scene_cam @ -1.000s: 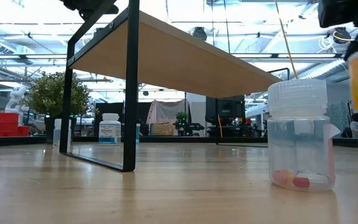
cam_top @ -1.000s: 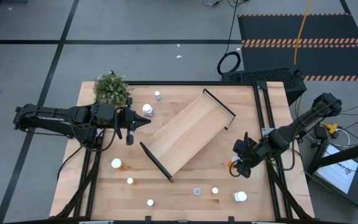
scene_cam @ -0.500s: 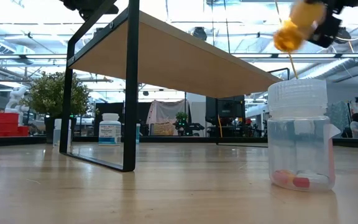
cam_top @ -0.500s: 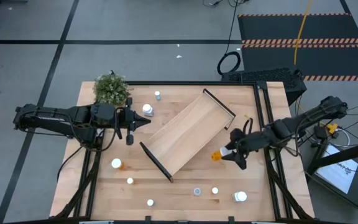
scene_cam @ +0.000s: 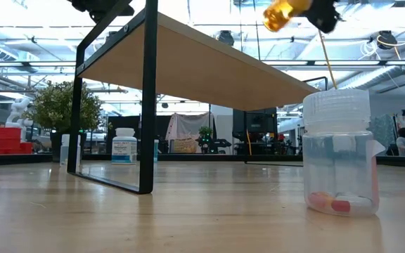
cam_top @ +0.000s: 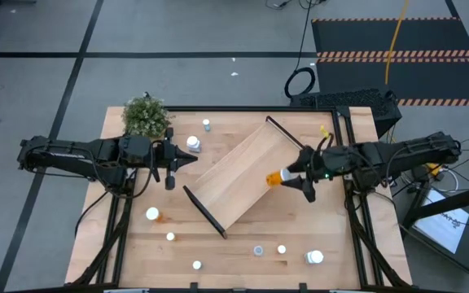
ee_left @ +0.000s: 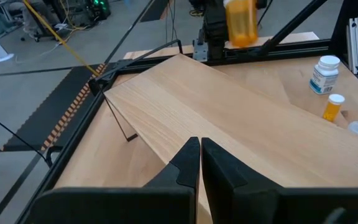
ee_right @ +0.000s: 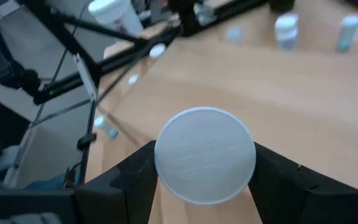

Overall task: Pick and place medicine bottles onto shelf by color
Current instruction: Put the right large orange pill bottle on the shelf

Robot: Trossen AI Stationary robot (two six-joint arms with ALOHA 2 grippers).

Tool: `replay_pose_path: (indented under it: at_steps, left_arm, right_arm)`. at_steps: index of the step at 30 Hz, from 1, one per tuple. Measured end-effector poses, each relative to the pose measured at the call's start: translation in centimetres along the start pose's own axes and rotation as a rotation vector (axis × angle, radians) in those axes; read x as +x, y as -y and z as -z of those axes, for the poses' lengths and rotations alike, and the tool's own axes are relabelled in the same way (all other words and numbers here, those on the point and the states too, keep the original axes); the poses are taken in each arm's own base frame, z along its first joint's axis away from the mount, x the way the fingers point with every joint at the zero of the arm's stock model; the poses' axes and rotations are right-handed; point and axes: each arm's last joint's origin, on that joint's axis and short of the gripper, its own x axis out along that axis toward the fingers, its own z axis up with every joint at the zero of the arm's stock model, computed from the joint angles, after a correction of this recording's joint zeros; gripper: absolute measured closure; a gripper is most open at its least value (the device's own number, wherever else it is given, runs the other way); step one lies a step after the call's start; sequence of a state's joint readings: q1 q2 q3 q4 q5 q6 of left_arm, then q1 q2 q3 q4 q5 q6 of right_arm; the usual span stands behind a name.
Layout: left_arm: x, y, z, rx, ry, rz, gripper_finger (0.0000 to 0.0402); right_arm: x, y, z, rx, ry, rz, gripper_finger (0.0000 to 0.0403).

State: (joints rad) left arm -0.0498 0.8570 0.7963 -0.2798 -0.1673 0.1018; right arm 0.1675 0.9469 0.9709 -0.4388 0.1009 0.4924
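Observation:
My right gripper (cam_top: 293, 175) is shut on an orange medicine bottle (cam_top: 276, 177) with a white cap, above the right part of the shelf (cam_top: 243, 175). The low view shows the bottle (scene_cam: 282, 12) tilted above the board, and it also shows in the left wrist view (ee_left: 241, 22). The shelf, a light-wood board, stands on its black end brackets (scene_cam: 148, 98) on the table. My left gripper (cam_top: 187, 159) is shut and empty, level beside the shelf's left end; its fingers show closed in the left wrist view (ee_left: 200, 152). My right gripper pinches the orange bottle between its two fingers (ee_right: 129, 177), at the sides of the cap end (ee_right: 166, 163). The cap top (ee_right: 205, 152) faces back toward the wrist and hides the body. The bottle is lifted clear of the shelf, tilted, its body pointing toward the table's left.
A green plant (cam_top: 146, 116) stands at the far left corner. Two white bottles (cam_top: 193, 143) stand near it. Several small bottles lie along the near side (cam_top: 258, 251), one orange at the left (cam_top: 152, 214). A clear bottle (scene_cam: 339, 151) stands close in the low view.
My right gripper has risen and gone from near the table's right edge toward the far left, carrying the orange bottle over the shelf's right part. The bottle has tipped from upright to lying tilted.

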Motion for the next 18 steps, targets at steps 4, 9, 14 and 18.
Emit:
replay_pose_path:
  at_steps: [4,9,14,18]
  left_arm:
    - [0.0,0.0,0.0,0.0,0.0,0.0,0.0382]
    - [0.0,0.0,0.0,0.004,0.0,0.0,0.0382]
    - [0.0,0.0,0.0,0.005,0.0,0.001,0.0382]
    - [0.0,0.0,0.0,0.005,0.001,0.001,0.0382]
  right_arm:
    - [-0.8,0.0,-2.8,-0.029,-0.001,0.059,0.0192]
    - [-1.2,0.0,-6.1,-0.049,-0.021,0.088,0.0192]
    - [-1.1,0.3,-9.3,-0.027,-0.046,0.101,0.019]
    - [-0.6,1.1,-12.5,-0.031,-0.057,0.09,0.0189]
